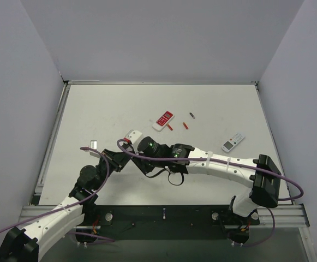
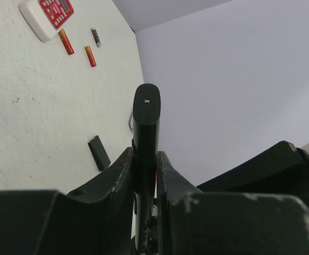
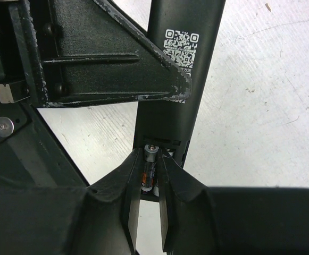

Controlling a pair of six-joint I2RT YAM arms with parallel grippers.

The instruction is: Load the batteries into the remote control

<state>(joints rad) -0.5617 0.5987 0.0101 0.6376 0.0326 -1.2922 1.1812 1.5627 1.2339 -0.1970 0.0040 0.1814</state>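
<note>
My left gripper (image 2: 144, 155) is shut on the long black remote control (image 2: 145, 119), holding it edge-on above the table. In the right wrist view the remote (image 3: 183, 79) shows its back, with the battery compartment open at its near end. My right gripper (image 3: 153, 159) is slightly open around a battery (image 3: 149, 169) that sits in that compartment, and a second cell lies beside it. In the top view both grippers meet at the table's near middle, the left (image 1: 125, 159) and the right (image 1: 142, 148). Three loose batteries (image 2: 65, 41) (image 2: 90, 56) (image 2: 95, 37) lie on the table.
A red-and-white remote (image 1: 163, 120) lies mid-table with the loose batteries (image 1: 185, 125) beside it. A small white-grey remote (image 1: 233, 142) lies to the right. A black cover piece (image 2: 99, 153) lies on the table near the left gripper. White walls enclose the table.
</note>
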